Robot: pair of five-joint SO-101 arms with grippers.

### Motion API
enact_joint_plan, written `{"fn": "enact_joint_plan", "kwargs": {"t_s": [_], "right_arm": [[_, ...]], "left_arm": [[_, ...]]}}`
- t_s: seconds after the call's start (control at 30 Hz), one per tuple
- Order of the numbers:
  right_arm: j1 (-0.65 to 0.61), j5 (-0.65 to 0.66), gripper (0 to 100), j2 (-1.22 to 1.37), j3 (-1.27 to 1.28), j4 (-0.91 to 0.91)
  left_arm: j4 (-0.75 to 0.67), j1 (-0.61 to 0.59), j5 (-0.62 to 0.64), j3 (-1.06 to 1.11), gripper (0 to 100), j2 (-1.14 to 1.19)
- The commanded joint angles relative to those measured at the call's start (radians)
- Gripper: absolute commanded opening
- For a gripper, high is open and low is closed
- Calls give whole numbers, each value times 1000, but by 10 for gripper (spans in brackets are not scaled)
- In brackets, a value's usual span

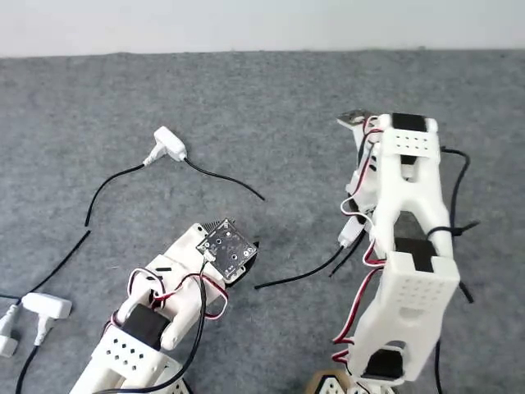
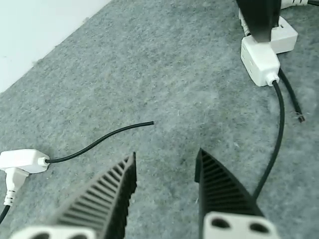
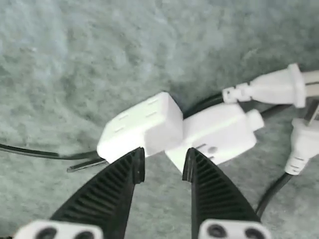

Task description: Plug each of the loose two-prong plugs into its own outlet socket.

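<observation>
A white socket block [image 3: 142, 127] lies end to end with a second white block [image 3: 217, 132] on the grey carpet. My right gripper [image 3: 163, 153] is open just above where the two meet, gripping nothing. Two white two-prong plugs [image 3: 269, 87] [image 3: 301, 144] lie loose beside them. In the high view the right arm covers this cluster, apart from a white piece [image 1: 353, 231]. My left gripper [image 2: 166, 155] is open and empty, well above bare carpet near a black cord end [image 2: 152, 123]. Farther off, another white socket [image 2: 22, 160] [image 1: 170, 144] touches a white plug [image 2: 12, 180]; I cannot tell whether that plug is seated.
At the near left edge of the table lie two more white sockets [image 1: 45, 306], each with a plug [image 1: 6, 338] at it. Black cords [image 1: 107, 185] trail across the left half of the carpet. The pale wall [image 1: 262, 25] bounds the far side. The right arm [image 1: 410, 246] stands tall over its cluster.
</observation>
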Motion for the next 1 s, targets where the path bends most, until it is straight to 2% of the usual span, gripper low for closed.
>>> {"fn": "enact_joint_plan", "kwargs": {"t_s": [0.0,0.4,0.7,0.8,0.97], "right_arm": [[-8,-21,133,-59,0,-30],[-8,-15,133,67,5,-77],[-122,-26,135,70,5,-143],[-160,-72,135,70,5,-177],[-168,-83,135,58,3,-173]], "left_arm": [[-26,-2,8,-7,190,-14],[-38,-2,8,-5,190,-9],[-52,-3,8,4,190,-8],[-63,-3,8,7,190,-6],[-68,-3,8,15,190,-6]]}}
